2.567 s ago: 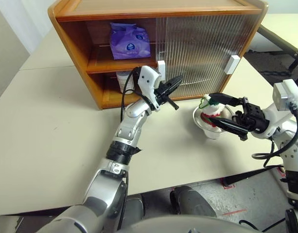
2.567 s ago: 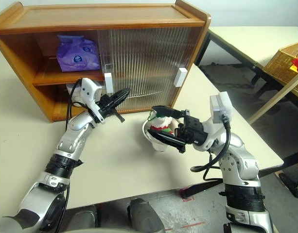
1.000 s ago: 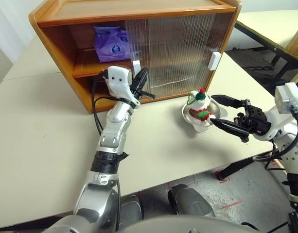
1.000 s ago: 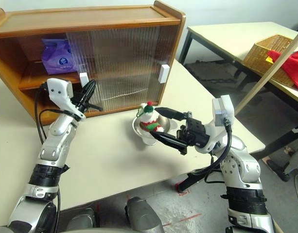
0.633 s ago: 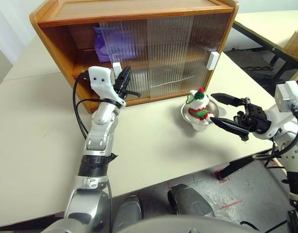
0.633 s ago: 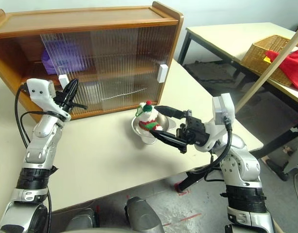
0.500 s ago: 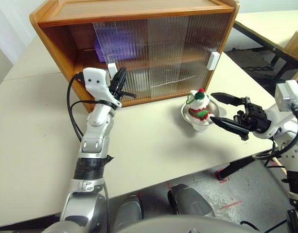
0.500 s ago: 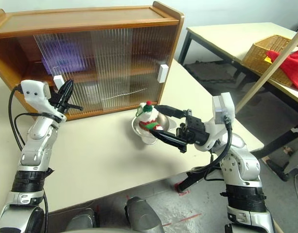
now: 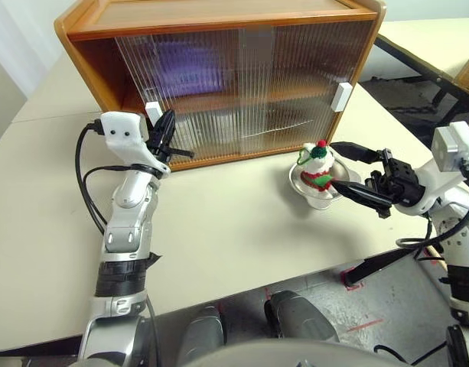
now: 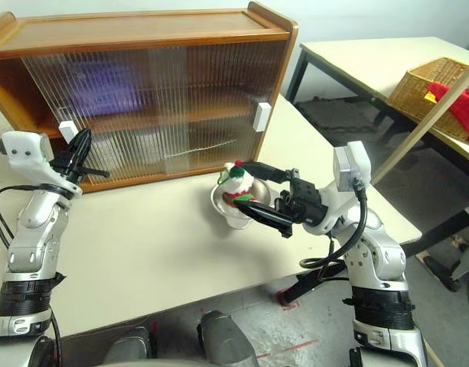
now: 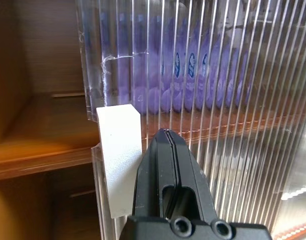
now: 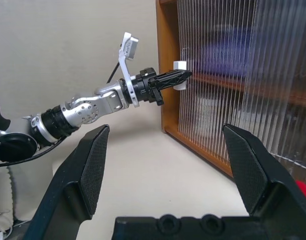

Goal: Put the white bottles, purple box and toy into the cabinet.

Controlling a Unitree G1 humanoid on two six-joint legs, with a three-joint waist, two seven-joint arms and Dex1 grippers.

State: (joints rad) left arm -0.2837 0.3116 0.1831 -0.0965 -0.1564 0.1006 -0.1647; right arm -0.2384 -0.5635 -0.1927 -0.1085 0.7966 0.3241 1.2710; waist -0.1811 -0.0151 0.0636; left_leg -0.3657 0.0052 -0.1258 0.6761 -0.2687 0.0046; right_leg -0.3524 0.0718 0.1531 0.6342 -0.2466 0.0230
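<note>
The cabinet (image 9: 219,17) stands at the back of the table, its ribbed doors drawn across most of the front. The purple box (image 9: 190,64) is a blur behind the left door on the upper shelf; the left wrist view shows the purple box (image 11: 192,65) through the ribs. The white bottles are hidden behind the doors. My left gripper (image 9: 166,122) is shut, its tip against the right side of that door's white handle (image 9: 152,112). The toy (image 9: 317,165) sits in a metal bowl (image 9: 317,194). My right gripper (image 9: 333,164) is open beside it, holding nothing.
A second white handle (image 9: 342,96) sits on the right door. A narrow strip at the cabinet's left end (image 9: 104,73) is uncovered. Off the table's right edge stand another table, a wicker basket (image 10: 437,84) with red cloth, and a slanting pole (image 10: 429,115).
My left gripper has moved left against the handle, and the left door slid with it, now covering the purple box. The right gripper and toy have stayed put.
</note>
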